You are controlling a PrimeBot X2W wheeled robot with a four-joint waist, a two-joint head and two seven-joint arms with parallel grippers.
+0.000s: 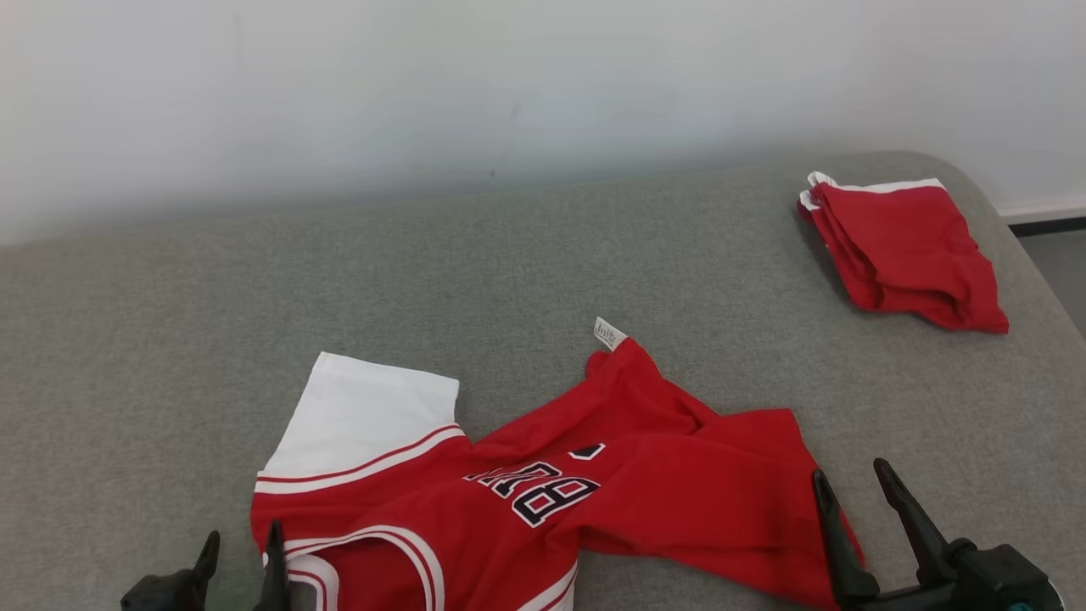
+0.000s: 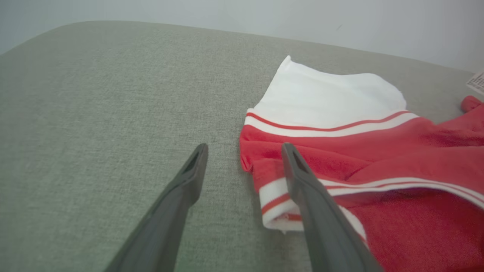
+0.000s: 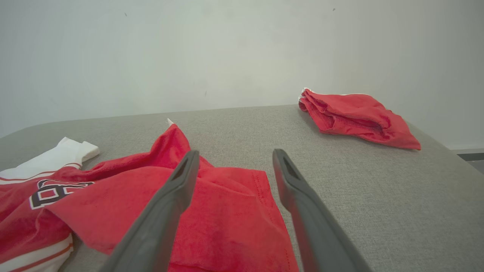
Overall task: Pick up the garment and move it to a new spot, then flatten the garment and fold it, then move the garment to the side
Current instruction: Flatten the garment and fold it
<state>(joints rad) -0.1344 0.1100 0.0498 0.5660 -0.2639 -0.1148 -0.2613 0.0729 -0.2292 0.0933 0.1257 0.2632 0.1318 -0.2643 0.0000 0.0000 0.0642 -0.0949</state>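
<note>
The red shirt (image 1: 543, 501) lay crumpled at the bottom middle of the head view, on the grey surface (image 1: 424, 280). Its white sleeve (image 1: 365, 416) stuck out toward the left, and a small tag (image 1: 608, 333) poked up at the top of the shirt.

The left hand (image 1: 243, 533) sat at the lower left with its fingers spread wide and nothing in them. In the left wrist view, one finger was over the striped edge of the shirt and the other was over bare surface. The right hand (image 1: 850, 471) sat at the lower right, also wide and empty, right at the shirt's red edge.

The shirt was folded over itself in the middle. If a hand pinched only the top layer, the shirt would likely lift in a twist and not go flat. The left hand might also catch just the thin striped trim, and that could slip out. A low pinch might grab the grey cover too.

A second red cloth (image 1: 908, 250) lay folded at the upper right, well apart from the shirt.

The bottom of the shirt was cut off by the lower edge of the head view. A red flap hid part of the dark print. It was not clear if the fingers touched the cloth or hung just above it.
</note>
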